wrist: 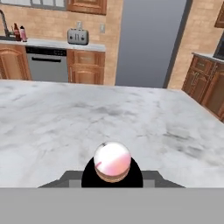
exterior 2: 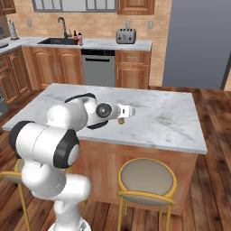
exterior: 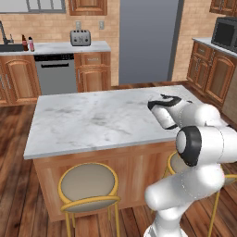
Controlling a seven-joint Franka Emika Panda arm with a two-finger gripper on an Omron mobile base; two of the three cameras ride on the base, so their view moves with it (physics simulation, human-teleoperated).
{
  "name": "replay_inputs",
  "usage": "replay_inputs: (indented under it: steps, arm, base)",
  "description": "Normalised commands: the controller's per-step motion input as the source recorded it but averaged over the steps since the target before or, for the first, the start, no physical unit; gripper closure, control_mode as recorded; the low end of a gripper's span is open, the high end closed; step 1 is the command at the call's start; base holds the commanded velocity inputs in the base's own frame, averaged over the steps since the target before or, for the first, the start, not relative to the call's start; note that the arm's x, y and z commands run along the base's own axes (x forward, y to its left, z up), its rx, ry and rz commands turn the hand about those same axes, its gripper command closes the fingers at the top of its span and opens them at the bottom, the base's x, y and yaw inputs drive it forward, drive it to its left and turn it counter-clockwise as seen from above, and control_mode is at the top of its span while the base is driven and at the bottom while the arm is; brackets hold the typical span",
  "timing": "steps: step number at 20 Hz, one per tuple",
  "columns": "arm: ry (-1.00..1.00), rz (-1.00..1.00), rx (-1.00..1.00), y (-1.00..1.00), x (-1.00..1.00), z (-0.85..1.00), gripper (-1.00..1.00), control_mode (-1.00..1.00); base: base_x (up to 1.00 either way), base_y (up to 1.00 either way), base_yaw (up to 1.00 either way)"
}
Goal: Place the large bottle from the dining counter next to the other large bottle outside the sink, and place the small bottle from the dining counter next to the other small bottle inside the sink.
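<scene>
We hold our pincer [exterior 2: 127, 111] well above the marble worktop [exterior: 92, 120] of the dining island, closed on a pink-and-white bottle [wrist: 112, 161] whose rounded end pokes up between the tips in the hand view. From this end-on angle we cannot tell whether it is the large or the small one. We judge the bottle is lifted well clear of the worktop so it can be carried. Its destination lies well apart: the sink [exterior 2: 57, 41] on the far counter, where a dark bottle [exterior 2: 75, 37] and a pink bottle [exterior 2: 80, 39] stand just beside the basin, near the toaster [exterior 2: 126, 35].
</scene>
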Motion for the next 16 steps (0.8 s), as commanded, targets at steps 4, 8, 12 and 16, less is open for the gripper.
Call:
replay_inputs:
  steps: [4, 8, 12, 16]
  arm:
    - [-0.05, 0.0, 0.0, 0.0, -0.41, 0.48, 1.0, -1.0]
    - [-0.01, 0.0, 0.0, 0.0, -0.28, 0.44, 1.0, -1.0]
    - [0.0, 0.0, 0.02, 0.0, -0.07, 0.43, 1.0, -1.0]
    - [0.0, 0.0, 0.08, 0.0, 0.0, 0.54, 1.0, -1.0]
  base:
    - [0.0, 0.0, 0.0]
    - [0.0, 0.0, 0.0]
    - [0.0, 0.0, 0.0]
    - [0.0, 0.0, 0.0]
